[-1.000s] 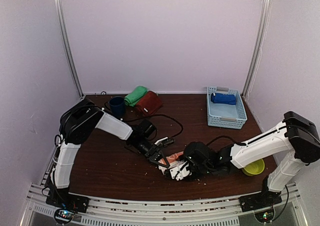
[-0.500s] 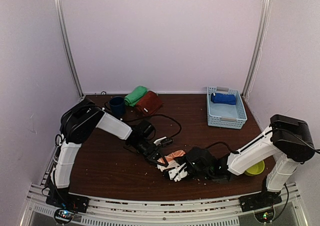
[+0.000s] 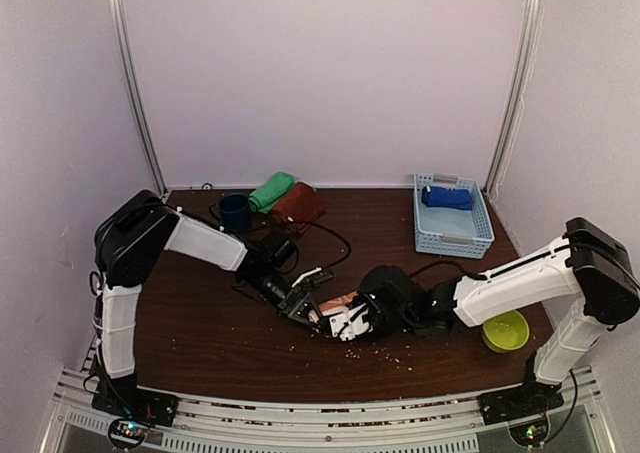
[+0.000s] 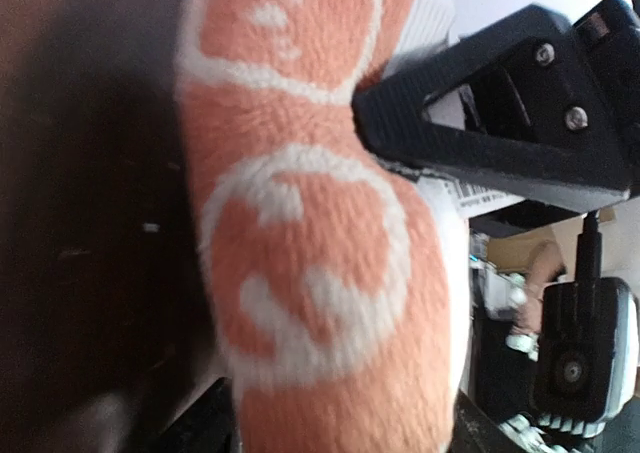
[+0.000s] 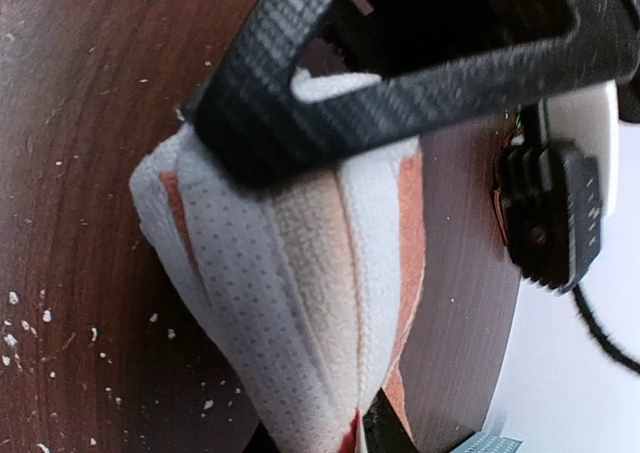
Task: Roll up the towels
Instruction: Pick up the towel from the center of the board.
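Moved: the left arm [image 3: 200,241] and right arm [image 3: 510,285] have both swung left and a little farther from the near edge, taking the orange towel [image 3: 341,300] with them. The left arm's shoulder now sits further left, and the yellow-green bowl [image 3: 505,330] at near right now shows whole.
Table [image 3: 200,343]: dark brown wood, with pale crumbs [image 3: 385,351] scattered near the middle.
Basket [image 3: 452,235]: pale blue, far right, with the royal blue towel [image 3: 446,197] lying in it.
Far towels: the green towel [image 3: 270,191] and the dark maroon towel [image 3: 297,205] touch side by side, far and left of centre. The navy mug [image 3: 235,211] stands just left of them.
Orange towel: near the middle of the table, between the two grippers, bunched into a thick roll with its white print outward.
Right gripper [image 3: 338,319]: clenched on the orange towel. One black finger [image 4: 500,123] presses a dent into its side.
Left gripper [image 3: 303,303]: closed on the towel's left end.
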